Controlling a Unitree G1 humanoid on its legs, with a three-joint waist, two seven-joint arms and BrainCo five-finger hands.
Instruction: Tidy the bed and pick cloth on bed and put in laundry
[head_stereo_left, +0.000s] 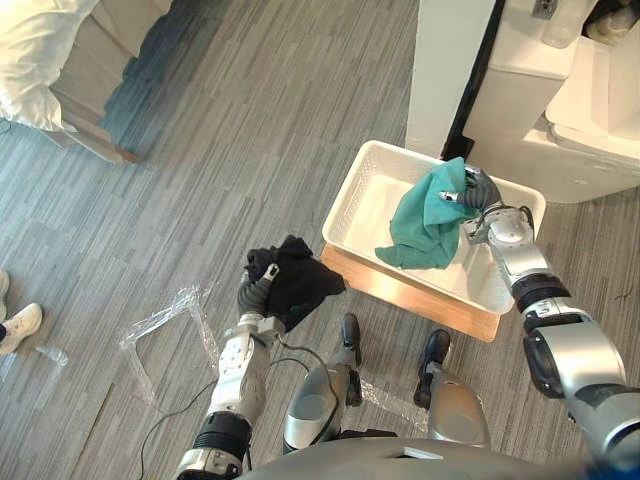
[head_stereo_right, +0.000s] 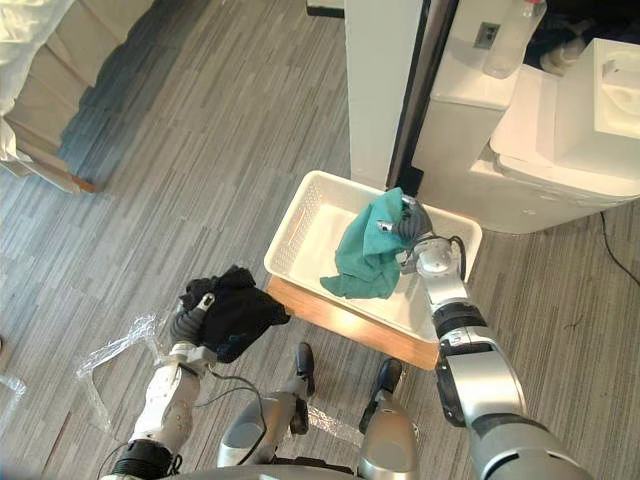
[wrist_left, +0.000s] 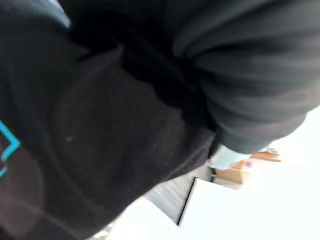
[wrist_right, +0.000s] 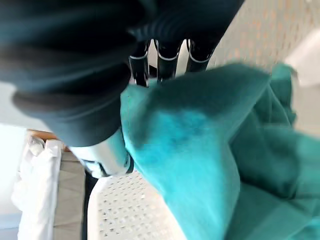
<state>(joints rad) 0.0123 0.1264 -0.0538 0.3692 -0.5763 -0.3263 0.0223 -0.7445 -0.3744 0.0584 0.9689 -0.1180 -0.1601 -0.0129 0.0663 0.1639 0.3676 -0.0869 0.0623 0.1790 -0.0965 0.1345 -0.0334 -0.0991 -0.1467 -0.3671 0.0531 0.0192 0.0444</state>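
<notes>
Teal cloth hangs right over the white laundry basket, bunched at its top in the right hand, fingers opening round the fabric. Its lower folds seem to reach the basket floor. It's held high, I'd say, so it drops inside the walls rather than over the rim. On the other side, the left hand clutches a black cloth, fingers closed into the bundle, above the floor just beside the basket's near corner, likely queued for its turn. The basket sits on a wooden board. The bed lies well apart, far left.
</notes>
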